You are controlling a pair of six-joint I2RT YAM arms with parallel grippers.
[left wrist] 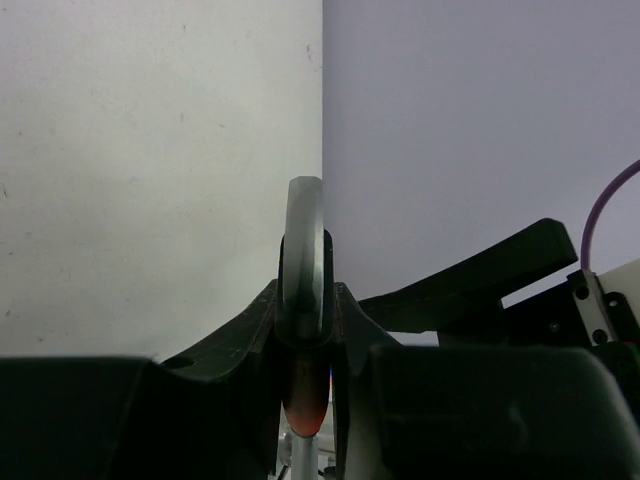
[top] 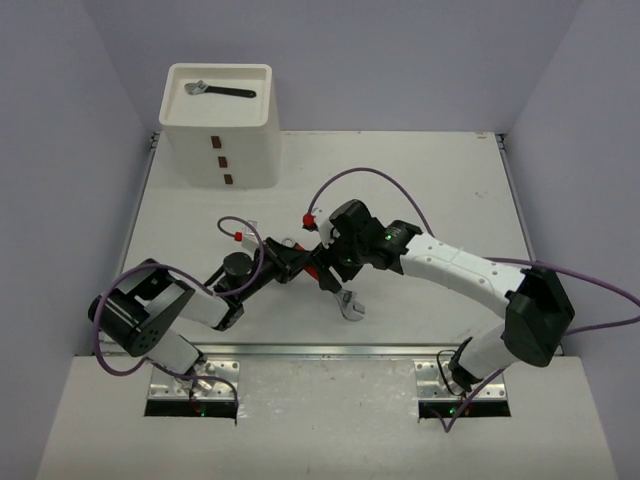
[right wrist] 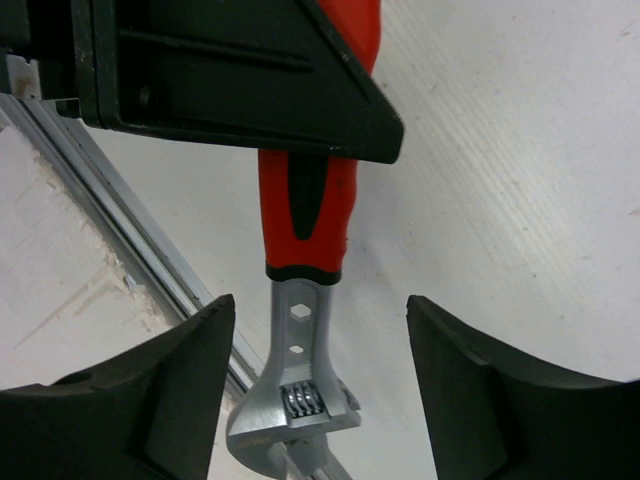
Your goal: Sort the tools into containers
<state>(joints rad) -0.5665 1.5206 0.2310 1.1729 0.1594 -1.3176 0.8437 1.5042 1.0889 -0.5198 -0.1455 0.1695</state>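
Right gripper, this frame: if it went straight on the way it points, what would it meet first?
Right gripper would first meet the red-handled wrench lying between its open fingers; just beyond, the left gripper clamps the handle. Depth is unclear.

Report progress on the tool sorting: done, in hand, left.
Done: a black-handled wrench lies in the top tray of the white box. In hand: the left gripper is clamped on the red-handled wrench, and the right gripper stands open around it. Left: that wrench has yet to go into a container; no other loose tool is visible.
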